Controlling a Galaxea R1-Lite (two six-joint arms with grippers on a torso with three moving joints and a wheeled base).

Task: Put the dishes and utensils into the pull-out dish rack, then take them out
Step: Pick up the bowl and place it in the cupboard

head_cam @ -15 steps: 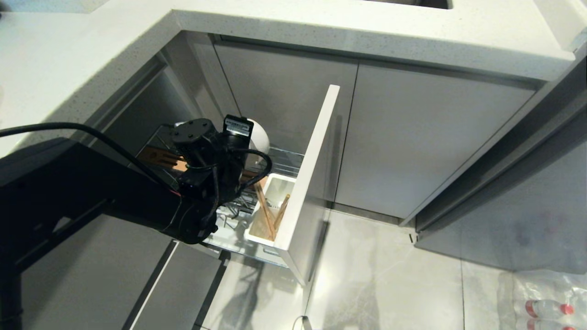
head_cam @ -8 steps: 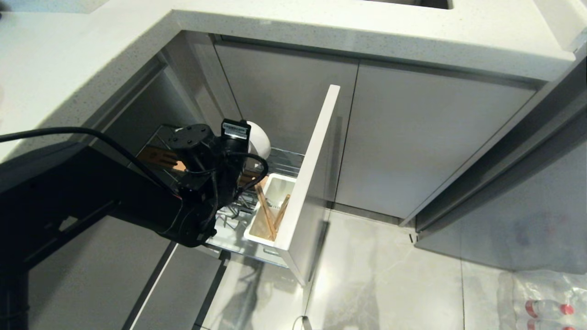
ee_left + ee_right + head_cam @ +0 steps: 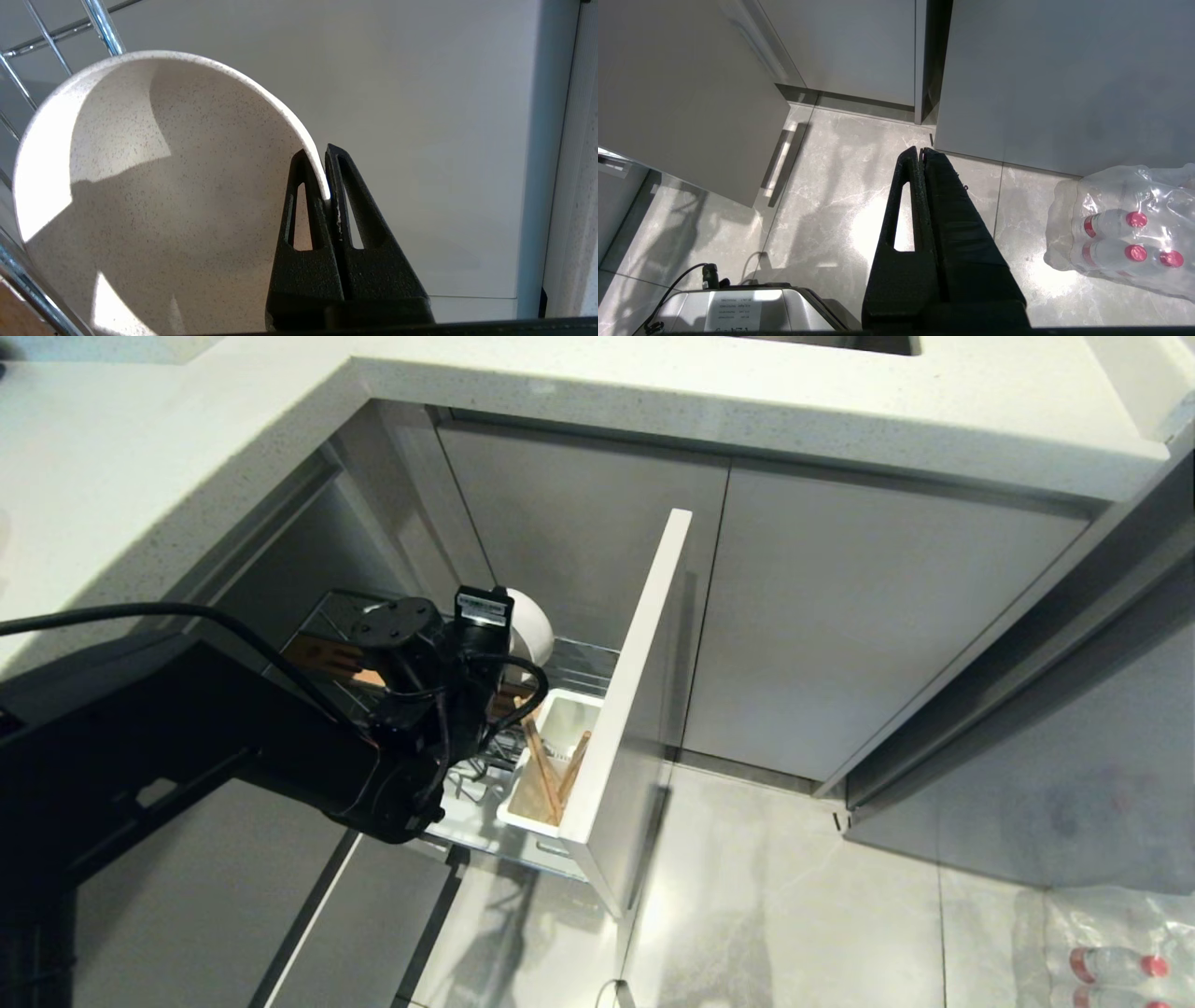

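While over rack, L fingers pinch white bowl rim

The white bowl, speckled inside, stands on edge in the pull-out dish rack, its hollow facing the left wrist camera; the left gripper is clamped on its rim, one finger inside, one outside. In the head view the bowl sits at about 11 o'clock from the white utensil cup, which holds the two light-wood chopsticks, leaning and crossed. The rack's pale front panel stands pulled out at the cup's 3 o'clock.
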